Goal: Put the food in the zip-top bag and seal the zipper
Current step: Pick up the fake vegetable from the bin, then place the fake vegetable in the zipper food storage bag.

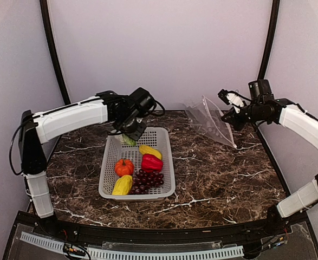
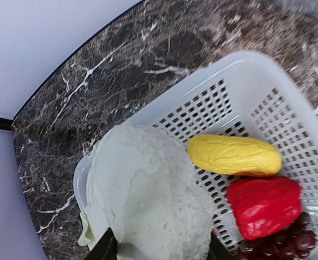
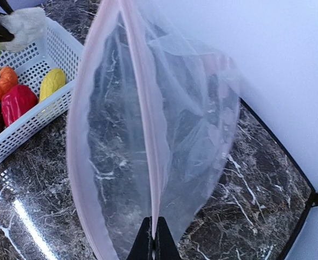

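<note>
Left end effector (image 2: 160,250): clamped on the bumpy white-green cauliflower (image 2: 148,195), at the far corner of the perforated plastic basket (image 2: 256,76).
Right end effector (image 3: 154,241): pinched together on the zipper (image 3: 142,108), a pale pink strip.
Zip-top bag (image 3: 191,135): clear, crinkly, held upright over the marbled counter (image 1: 218,173).
In basket: wrinkled oblong yellow piece (image 2: 234,156), glossy red pepper (image 2: 264,206).

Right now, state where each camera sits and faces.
Top external: above and behind, looking down on the dark marble table; both arms show.
Left wrist: on left tool, facing the white-green cauliflower it grips; fingertips show.
Right wrist: on right tool, facing the clear crinkly zip-top bag it pinches; fingers show.
Both wrists see the grey-white perforated basket.
</note>
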Available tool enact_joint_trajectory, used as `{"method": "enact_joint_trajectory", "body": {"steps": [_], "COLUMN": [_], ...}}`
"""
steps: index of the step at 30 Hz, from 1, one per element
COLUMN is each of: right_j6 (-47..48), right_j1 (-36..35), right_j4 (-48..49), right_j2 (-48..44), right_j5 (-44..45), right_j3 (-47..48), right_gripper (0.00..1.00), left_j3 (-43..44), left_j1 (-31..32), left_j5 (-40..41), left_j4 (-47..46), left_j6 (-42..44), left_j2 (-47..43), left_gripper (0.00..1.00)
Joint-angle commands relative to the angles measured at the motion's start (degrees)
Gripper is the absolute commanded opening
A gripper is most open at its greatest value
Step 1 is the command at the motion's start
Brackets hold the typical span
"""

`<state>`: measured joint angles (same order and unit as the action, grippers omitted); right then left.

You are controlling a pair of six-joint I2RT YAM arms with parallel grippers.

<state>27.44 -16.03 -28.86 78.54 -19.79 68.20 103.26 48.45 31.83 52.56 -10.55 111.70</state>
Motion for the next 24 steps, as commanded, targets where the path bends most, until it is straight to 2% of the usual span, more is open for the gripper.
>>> {"method": "enact_joint_trajectory", "body": {"steps": [1,5,8,10,15,18,24], "right_j6": [0.6,0.1,-1.5,-2.1,-3.0,-4.4,-1.6], "right_j1": [1.8,2.3,2.2,2.0,0.9,1.3,9.2], "right_j4": [-4.1,-3.1,-3.0,-3.6,-5.0,-5.9,-6.3], "right_j2": [1.6,1.5,1.1,1.3,2.0,2.1,3.3], "right_j5": [7.0,12.8,11.4,9.5,4.0,6.3,10.6], "right_j3": [7.4,10.7,10.1,8.9,5.5,6.8,12.5], "right_gripper": [0.00,0.00,0.00,0.00,0.00,0.00,0.00], "left_j3": [-5.9,-16.1,-25.5,-29.0,-33.3,-33.8,-33.5], "left_j1": [0.4,0.6,1.0,1.6,4.6,6.4,8.5], "left_j5": [-12.1,-23.6,-31.9,-34.5,-37.9,-40.1,-42.3], "left_j4": [-12.1,-28.5,-41.1,-49.8,-59.2,-64.1,-68.4], "left_j6": [-1.8,-4.1,-7.4,-8.8,-10.8,-11.3,-12.3], "left_j2": [-12.9,-21.6,-27.3,-29.1,-29.1,-27.7,-24.7], "left_gripper": [0.27,0.26,0.25,0.24,0.23,0.22,0.21]}}
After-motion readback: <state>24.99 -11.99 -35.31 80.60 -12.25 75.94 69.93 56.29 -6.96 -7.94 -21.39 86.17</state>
